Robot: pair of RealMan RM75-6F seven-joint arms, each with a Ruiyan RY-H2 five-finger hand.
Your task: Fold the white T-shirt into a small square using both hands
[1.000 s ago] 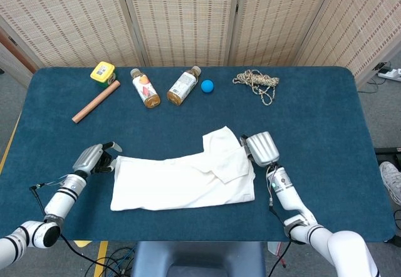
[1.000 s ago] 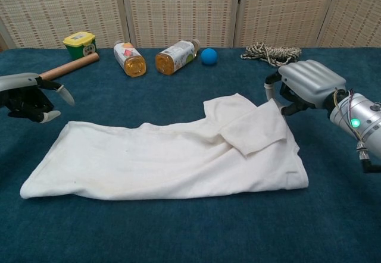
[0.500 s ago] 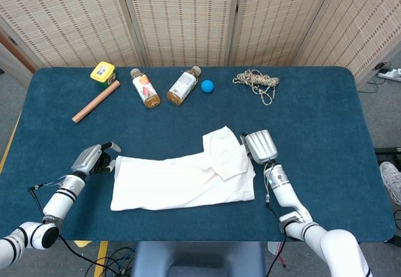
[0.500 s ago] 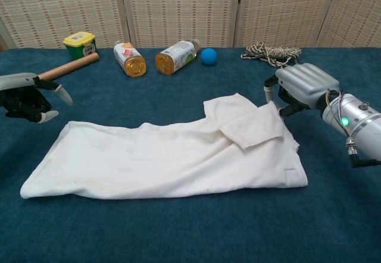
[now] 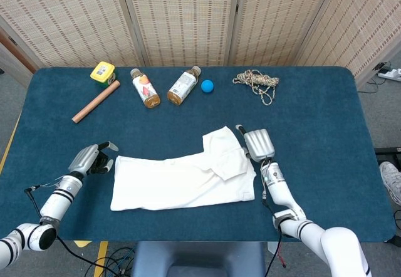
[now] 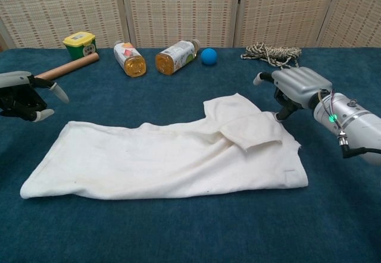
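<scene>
The white T-shirt (image 5: pixel 188 178) lies flat on the blue table (image 5: pixel 326 120), spread long between the two hands, with a sleeve flap folded over its upper corner on the side toward the right hand. The right hand (image 6: pixel 293 85) sits at that corner, just beside the folded sleeve; its fingers (image 6: pixel 280 115) curl downward to the cloth edge while another fingertip points away from the shirt, and it holds nothing that can be seen, though whether the lower fingertips touch the fabric cannot be told. In the head view the same right hand (image 5: pixel 257 143) appears palm down right against the shirt's far corner. The left hand (image 6: pixel 24 94) hovers just off the opposite end of the shirt, apart from the cloth, fingers spread loosely and empty; the head view shows it (image 5: pixel 91 158) beside the shirt's far-left corner. Well beyond the left hand, along the far edge, lie a wooden rolling pin (image 5: pixel 95 101) and a yellow-lidded green jar (image 5: pixel 103 73). Further along stand two bottles lying on their sides (image 5: pixel 145 88) (image 5: pixel 183 86), then a small blue ball (image 5: pixel 207 86). Beyond the right hand, at the far edge, rests a coil of rope (image 5: pixel 255 81).
</scene>
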